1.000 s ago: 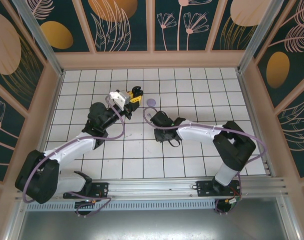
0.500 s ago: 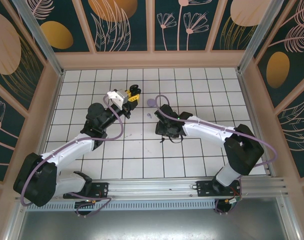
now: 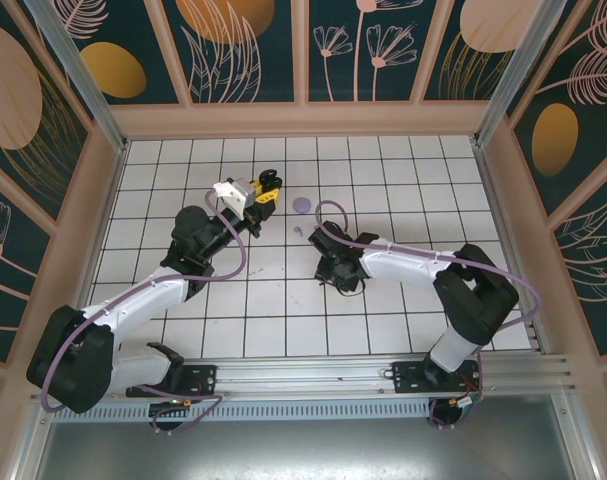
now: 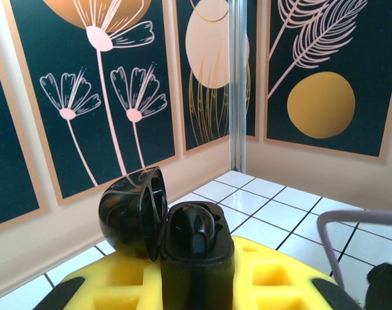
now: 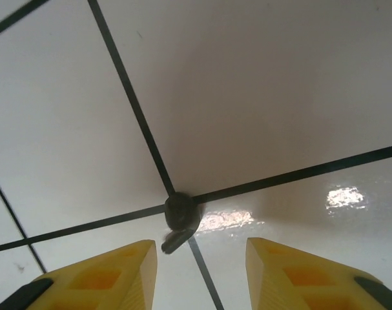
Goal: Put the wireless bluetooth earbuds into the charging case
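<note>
L gripper (image 3: pixel 264 192) is clamped on the black charging case (image 4: pixel 197 248) — lid flipped open to one side, held up off the tabletop (image 5: pixel 279 97). R gripper (image 5: pixel 199 271) points down w/ jaws apart, nothing btwn them. A black earbud (image 5: pixel 180 216) lies on a tile-line crossing just ahead of its yellow fingertips (image 5: pixel 112 271) — not touching. I also see a lavender case (image 3: pixel 302 205) flat on the tiles near the L gripper.
</note>
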You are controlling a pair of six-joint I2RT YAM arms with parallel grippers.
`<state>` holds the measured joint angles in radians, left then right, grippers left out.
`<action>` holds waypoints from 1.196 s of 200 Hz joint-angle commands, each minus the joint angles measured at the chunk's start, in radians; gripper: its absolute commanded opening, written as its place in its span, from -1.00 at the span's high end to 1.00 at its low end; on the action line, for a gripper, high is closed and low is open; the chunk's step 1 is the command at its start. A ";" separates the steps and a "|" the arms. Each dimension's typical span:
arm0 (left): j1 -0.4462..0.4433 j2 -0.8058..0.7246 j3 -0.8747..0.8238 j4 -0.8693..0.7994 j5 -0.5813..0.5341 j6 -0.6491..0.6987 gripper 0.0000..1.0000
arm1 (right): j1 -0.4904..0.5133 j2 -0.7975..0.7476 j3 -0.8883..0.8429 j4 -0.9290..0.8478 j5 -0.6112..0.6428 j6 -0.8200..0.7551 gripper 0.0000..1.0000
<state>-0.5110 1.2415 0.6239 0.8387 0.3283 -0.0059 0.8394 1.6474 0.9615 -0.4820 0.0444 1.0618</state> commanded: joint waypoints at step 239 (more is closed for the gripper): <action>-0.004 0.021 -0.041 0.122 0.027 -0.016 1.00 | 0.043 0.210 0.137 -0.043 0.061 -0.002 0.63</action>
<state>-0.5110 1.2579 0.5884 0.9150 0.3397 -0.0193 0.8631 1.8099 1.0927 -0.5331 0.1074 1.0725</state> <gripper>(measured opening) 0.218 0.208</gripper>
